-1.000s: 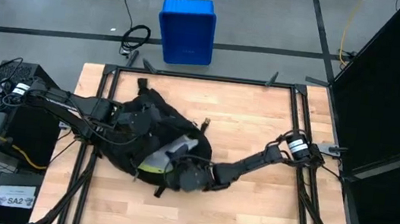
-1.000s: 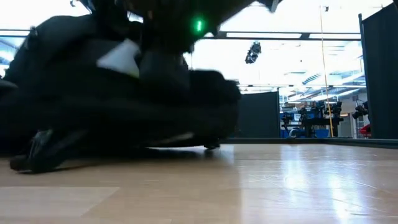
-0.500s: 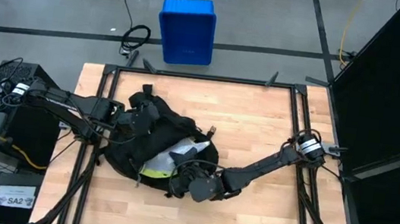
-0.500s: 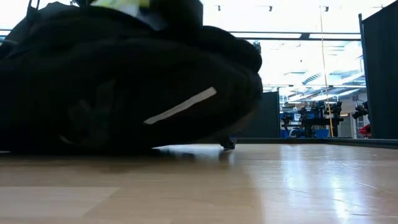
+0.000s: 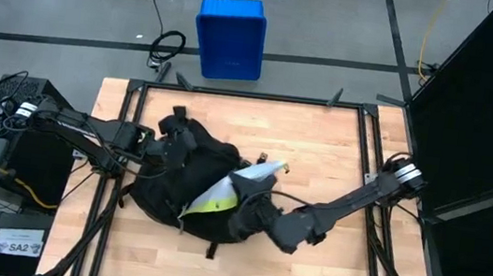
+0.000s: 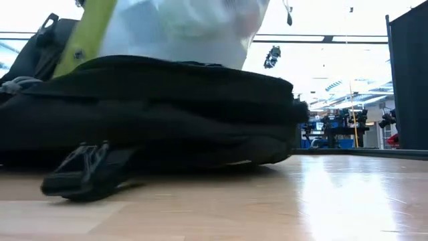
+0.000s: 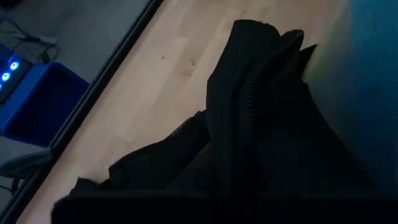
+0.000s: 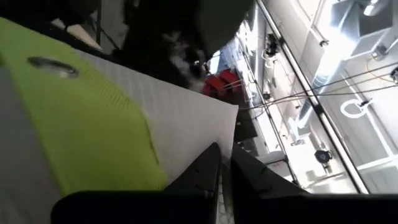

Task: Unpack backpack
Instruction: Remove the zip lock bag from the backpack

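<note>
1. One backpack point(image 5: 180, 182) lies on the wooden table point(image 5: 320, 156), toward the table's left half and about midway between its front and back edges. It is black and slumped on its side.
2. One flat white and lime-green bag point(image 5: 236, 186) sticks partway out of the backpack's opening, its white end pointing toward the middle of the table.
3. There are two arms, one from each side of the table.
4. The left gripper point(image 5: 162, 149) is at the backpack's upper left edge, clenched on the black fabric there. In the left wrist view a fold of the backpack with a zipper line point(image 7: 261, 68) fills most of the picture, with bare table beside it.
5. The right gripper point(image 5: 242, 215) is raised over the backpack's right end, at the upper part of the white and green bag. Its fingers point(image 8: 208, 168) are pressed together on the edge of the bag's white part, so it is grasping the bag.
6. In the low view the backpack spreads across the left and middle of the picture, one strap end point(image 6: 83, 175) resting on the table in front of it, and the bag rises above it, white with one green stripe on its left.
7. Beyond the table's far edge stands one blue bin point(image 5: 230, 37) on the floor, with a coil of black cable point(image 5: 167, 45) just beside it.
</note>
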